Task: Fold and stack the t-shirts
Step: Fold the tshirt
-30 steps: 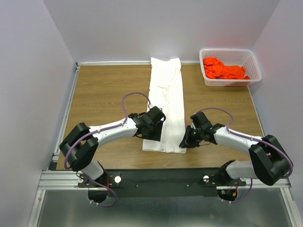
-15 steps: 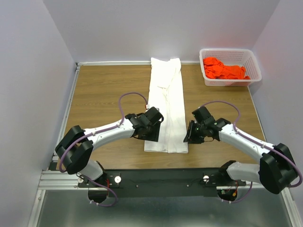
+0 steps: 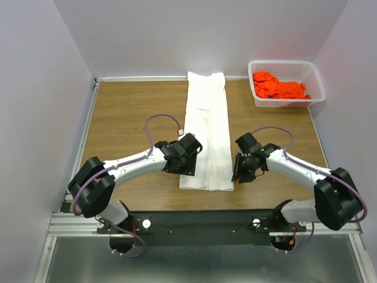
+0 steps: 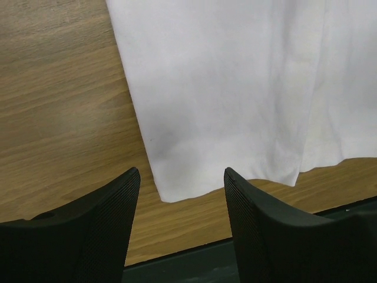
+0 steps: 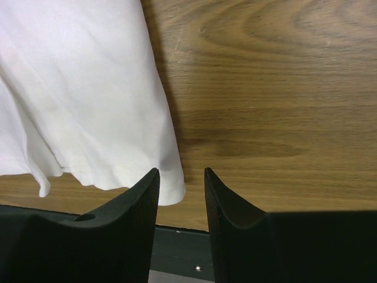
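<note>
Wood-grain table is enclosed by pale walls. The white t-shirt, folded into a long strip, is laid down the centre of the frame, and the orange-red t-shirt is bunched in the basket at upper right. The left gripper is held spread and empty over the strip's lower-left corner, and the right gripper, likewise parted and empty, is held at the lower-right corner. If only the top layer is pinched, the strip could be pulled open. Uneven lifting would likely skew the fold.
</note>
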You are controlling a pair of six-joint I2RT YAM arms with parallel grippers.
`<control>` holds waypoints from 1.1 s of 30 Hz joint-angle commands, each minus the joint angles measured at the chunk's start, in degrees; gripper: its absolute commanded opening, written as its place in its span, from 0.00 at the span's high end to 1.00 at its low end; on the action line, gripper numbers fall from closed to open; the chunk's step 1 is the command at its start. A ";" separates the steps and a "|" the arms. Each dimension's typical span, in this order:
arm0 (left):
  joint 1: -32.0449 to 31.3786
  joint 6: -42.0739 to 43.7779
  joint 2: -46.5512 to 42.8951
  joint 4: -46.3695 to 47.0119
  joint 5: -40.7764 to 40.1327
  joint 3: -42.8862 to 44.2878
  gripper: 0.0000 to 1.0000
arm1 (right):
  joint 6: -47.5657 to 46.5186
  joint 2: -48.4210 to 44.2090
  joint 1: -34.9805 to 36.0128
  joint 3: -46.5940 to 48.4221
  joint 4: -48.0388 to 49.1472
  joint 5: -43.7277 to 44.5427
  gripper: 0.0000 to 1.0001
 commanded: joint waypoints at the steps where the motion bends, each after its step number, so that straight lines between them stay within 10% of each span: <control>1: 0.44 0.12 -0.52 -1.21 -2.24 -0.84 0.33 | -0.16 1.18 0.20 -1.40 2.28 -3.17 0.57; 25: 1.23 0.56 -0.52 0.54 -1.37 -4.00 0.33 | 0.90 2.77 0.20 -8.87 8.70 -5.64 0.57; 33: 1.23 -0.15 -0.53 0.72 -1.54 -5.67 0.35 | 0.90 2.94 0.20 -10.10 8.44 -4.67 0.72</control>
